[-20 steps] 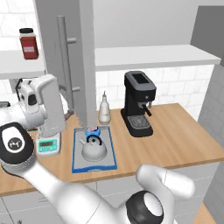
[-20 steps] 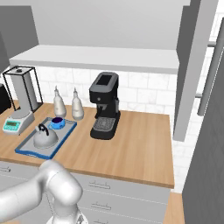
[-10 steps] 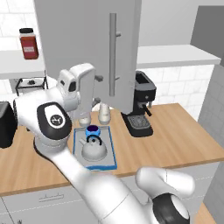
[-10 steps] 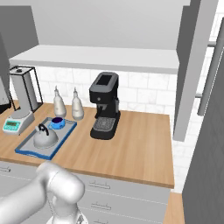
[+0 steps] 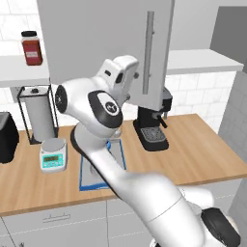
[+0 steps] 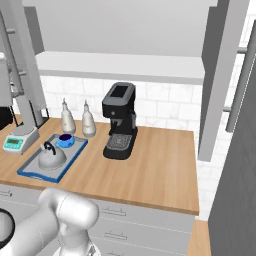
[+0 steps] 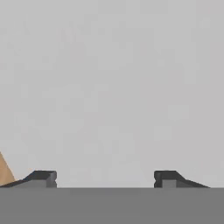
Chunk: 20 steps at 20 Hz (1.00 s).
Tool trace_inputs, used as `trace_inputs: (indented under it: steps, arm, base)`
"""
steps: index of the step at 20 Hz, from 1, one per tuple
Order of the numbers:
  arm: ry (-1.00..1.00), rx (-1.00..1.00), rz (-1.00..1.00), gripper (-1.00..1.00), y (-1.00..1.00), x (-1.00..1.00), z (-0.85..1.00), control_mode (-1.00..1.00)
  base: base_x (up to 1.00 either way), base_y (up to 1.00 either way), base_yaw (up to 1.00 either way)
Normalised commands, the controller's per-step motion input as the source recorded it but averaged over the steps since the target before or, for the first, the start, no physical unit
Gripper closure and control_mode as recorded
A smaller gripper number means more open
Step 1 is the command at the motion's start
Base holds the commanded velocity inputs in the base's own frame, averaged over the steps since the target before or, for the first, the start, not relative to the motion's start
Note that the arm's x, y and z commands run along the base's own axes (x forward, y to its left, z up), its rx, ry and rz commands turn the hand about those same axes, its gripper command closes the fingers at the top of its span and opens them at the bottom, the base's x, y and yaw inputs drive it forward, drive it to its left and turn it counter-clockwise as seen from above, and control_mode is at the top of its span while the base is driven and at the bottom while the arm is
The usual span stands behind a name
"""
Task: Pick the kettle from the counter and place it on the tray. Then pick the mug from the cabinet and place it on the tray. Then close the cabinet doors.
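Right base view: tray (image 6: pixel 30 170) holds kettle (image 6: pixel 50 157) and mug (image 6: pixel 65 141); gripper (image 7: pixel 105 177) spread, empty; cabinet door (image 5: pixel 103 50) has swung further across.

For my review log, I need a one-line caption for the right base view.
Squat silver-grey kettle and small blue mug sit on the blue-rimmed grey tray beside a black coffee machine.

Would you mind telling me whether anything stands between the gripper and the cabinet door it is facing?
Nothing visible does. In the hand view the gripper looks straight at the flat grey cabinet door, with its jaws spread wide and empty. The kettle and mug already sit on the tray, well below.
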Motion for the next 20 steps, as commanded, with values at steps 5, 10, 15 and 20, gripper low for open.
trace_inputs:
  steps: [5,10,15,20]
  arm:
    - [0.0,0.11,0.35,-1.0,-0.73,0.48,0.0,-1.0]
    - [-0.03,0.13,0.43,-1.0,-0.63,0.65,0.0,-1.0]
    - [-0.05,0.12,0.47,-1.0,-0.52,0.7,0.02,-1.0]
    - [-0.02,0.05,0.37,-1.0,-0.32,0.69,0.19,-1.0]
  base:
    - [0.0,0.0,0.0]
    - [0.0,0.0,0.0]
    - [0.0,0.0,0.0]
    - [0.0,0.0,0.0]
